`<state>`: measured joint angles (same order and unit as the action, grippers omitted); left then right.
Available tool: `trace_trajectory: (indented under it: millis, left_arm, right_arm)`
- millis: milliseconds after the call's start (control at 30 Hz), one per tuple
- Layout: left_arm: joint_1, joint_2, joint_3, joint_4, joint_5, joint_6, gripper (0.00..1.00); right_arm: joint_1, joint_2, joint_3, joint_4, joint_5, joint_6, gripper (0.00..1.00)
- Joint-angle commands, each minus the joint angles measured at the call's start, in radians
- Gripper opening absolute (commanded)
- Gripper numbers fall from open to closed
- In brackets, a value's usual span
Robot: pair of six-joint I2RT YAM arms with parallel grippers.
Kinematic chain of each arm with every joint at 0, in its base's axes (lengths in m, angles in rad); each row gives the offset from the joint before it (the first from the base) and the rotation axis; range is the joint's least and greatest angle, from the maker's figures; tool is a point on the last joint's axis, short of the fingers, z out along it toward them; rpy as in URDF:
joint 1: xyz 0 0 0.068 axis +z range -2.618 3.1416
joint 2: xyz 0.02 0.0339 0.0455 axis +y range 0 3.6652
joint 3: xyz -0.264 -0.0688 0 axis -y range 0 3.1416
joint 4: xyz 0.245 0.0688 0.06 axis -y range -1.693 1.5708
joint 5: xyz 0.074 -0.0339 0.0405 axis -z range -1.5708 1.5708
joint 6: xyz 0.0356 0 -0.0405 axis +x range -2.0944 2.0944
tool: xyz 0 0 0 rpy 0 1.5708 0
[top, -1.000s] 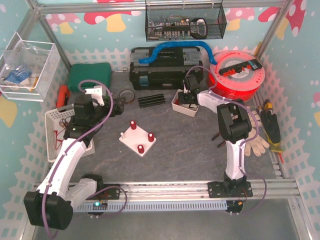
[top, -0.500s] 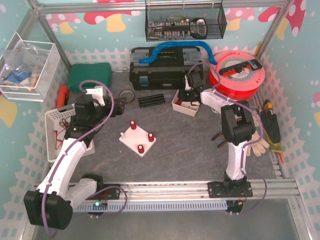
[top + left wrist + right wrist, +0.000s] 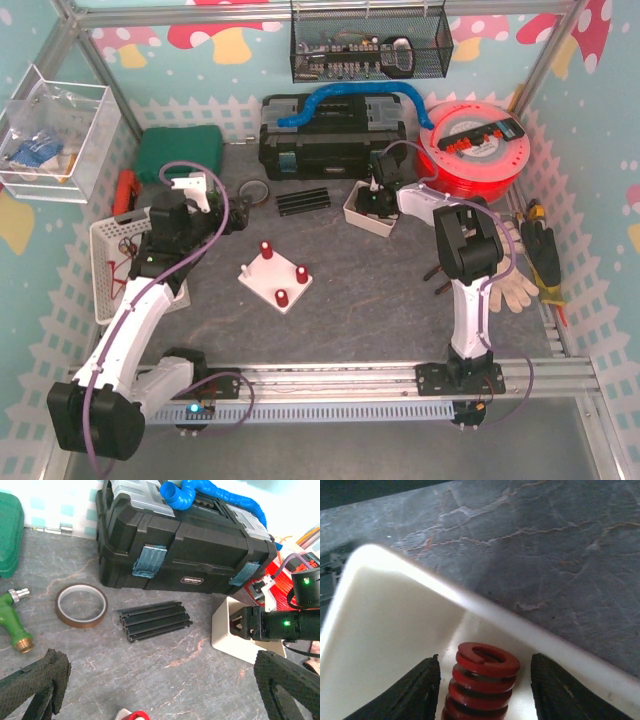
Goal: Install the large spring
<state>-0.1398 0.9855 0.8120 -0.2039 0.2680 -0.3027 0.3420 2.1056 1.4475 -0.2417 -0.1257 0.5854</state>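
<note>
A red large spring (image 3: 481, 690) stands on end inside a small white bin (image 3: 395, 630). My right gripper (image 3: 485, 677) reaches down into that bin (image 3: 356, 214) and straddles the spring, with a gap showing on both sides of the coils, so it is open. In the top view the right gripper (image 3: 376, 198) sits over the bin's middle. A white base plate (image 3: 262, 284) with three red pegs lies mid-table. My left gripper (image 3: 160, 690) hovers wide open and empty above the table near that plate, one red peg (image 3: 134, 715) showing at the frame's bottom edge.
A black toolbox (image 3: 333, 140) with a blue hose stands behind the bin, a red cable reel (image 3: 478, 150) to its right. Black rails (image 3: 154, 621) and a tape roll (image 3: 81, 605) lie ahead of the left gripper. A white basket (image 3: 105, 265) sits left, gloves (image 3: 520, 280) right.
The right arm swung a little toward the back right and then returned over the bin. The left arm has stayed still, and both jaws kept their width.
</note>
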Motion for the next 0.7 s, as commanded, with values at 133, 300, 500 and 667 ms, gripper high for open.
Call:
trace_trajectory:
  millis: [133, 300, 500, 667]
  left_arm:
    - [-0.006, -0.008, -0.012, 0.018, -0.010, 0.029, 0.99]
    - [-0.006, -0.002, -0.014, 0.018, -0.012, 0.031, 0.99]
    - [-0.006, 0.006, -0.016, 0.020, -0.012, 0.030, 0.99]
    - [-0.006, 0.013, -0.012, 0.022, -0.011, 0.026, 0.99]
  right_arm:
    - [0.003, 0.022, -0.002, -0.067, 0.160, -0.003, 0.43]
    - [0.003, 0.018, -0.016, -0.032, 0.145, -0.015, 0.26]
    - [0.004, 0.014, -0.016, -0.024, 0.136, -0.036, 0.13]
    - [0.003, -0.056, -0.027, 0.006, 0.125, -0.087, 0.11]
